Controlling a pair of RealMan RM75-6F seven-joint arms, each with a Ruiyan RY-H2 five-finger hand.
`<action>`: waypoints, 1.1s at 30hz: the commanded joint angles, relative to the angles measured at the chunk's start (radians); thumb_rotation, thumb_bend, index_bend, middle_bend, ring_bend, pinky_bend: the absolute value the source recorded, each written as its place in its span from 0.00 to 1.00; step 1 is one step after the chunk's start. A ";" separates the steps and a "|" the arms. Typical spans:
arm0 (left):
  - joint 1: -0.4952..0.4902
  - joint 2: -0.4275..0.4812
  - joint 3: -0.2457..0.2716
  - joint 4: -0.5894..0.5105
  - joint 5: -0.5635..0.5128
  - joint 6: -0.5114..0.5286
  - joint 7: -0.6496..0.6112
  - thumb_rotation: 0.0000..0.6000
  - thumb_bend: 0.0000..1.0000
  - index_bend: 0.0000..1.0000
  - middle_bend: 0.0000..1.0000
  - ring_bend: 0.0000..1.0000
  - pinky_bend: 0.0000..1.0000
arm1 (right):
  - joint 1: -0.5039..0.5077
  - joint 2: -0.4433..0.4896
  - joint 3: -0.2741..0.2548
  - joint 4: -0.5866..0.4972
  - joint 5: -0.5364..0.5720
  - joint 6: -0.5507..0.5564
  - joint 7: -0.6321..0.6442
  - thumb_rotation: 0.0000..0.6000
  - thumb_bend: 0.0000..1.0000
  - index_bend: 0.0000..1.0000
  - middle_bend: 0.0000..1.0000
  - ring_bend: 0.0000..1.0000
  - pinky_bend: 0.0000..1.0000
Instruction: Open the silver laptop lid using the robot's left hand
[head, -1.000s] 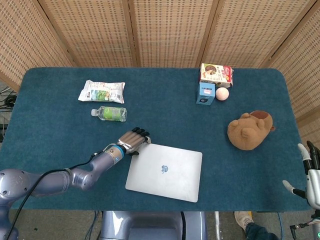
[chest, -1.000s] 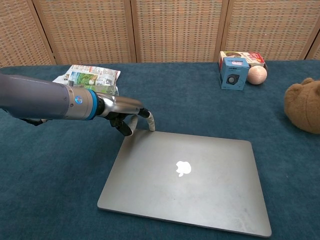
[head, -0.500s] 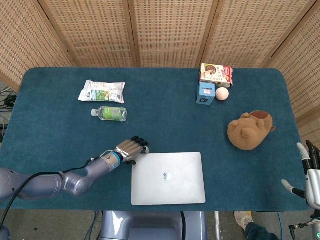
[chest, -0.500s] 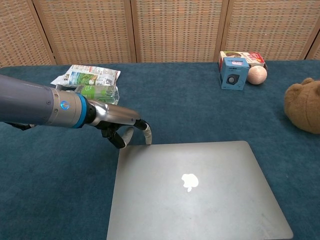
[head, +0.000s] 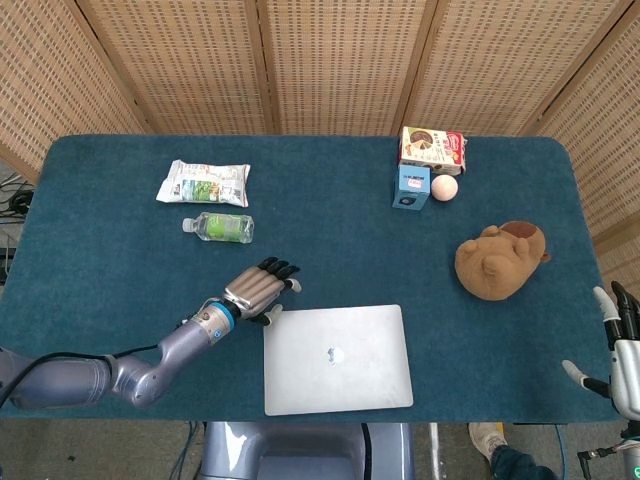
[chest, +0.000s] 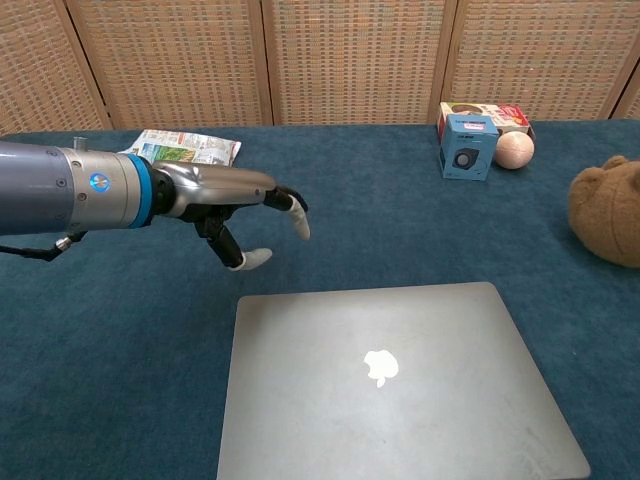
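Left hand (head: 258, 291): grey metal, fingers extended and apart, holding nothing; raised just beyond the laptop's far-left corner, clear of it.
White printed snack packet (head: 204, 183): far left of the blue cloth table (head: 100, 250).
Clear green-labelled plastic bottle (head: 219, 227): lying just in front of the packet.
Flat silver laptop (head: 337, 358): lid closed, near table edge, centre.
Small blue box (head: 411, 186), pink ball (head: 444, 187), printed carton (head: 433, 148): clustered far right.
Brown plush toy (head: 500, 260): right side.
Right hand (head: 622, 350): off the table's right edge, fingers seemingly apart, empty.
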 joint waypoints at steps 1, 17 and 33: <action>0.073 -0.032 -0.003 -0.045 0.123 0.130 0.021 0.89 0.27 0.17 0.01 0.00 0.01 | 0.000 0.000 0.000 -0.001 -0.003 0.001 -0.001 1.00 0.03 0.00 0.00 0.00 0.00; 0.124 -0.057 0.037 -0.176 0.317 0.147 0.122 0.89 0.21 0.06 0.00 0.00 0.00 | -0.009 0.001 -0.005 -0.012 -0.018 0.016 -0.007 1.00 0.03 0.00 0.00 0.00 0.00; 0.189 -0.139 0.107 -0.228 0.400 0.146 0.253 0.89 0.17 0.03 0.00 0.00 0.00 | -0.020 0.001 -0.007 -0.010 -0.019 0.027 -0.002 1.00 0.03 0.00 0.00 0.00 0.00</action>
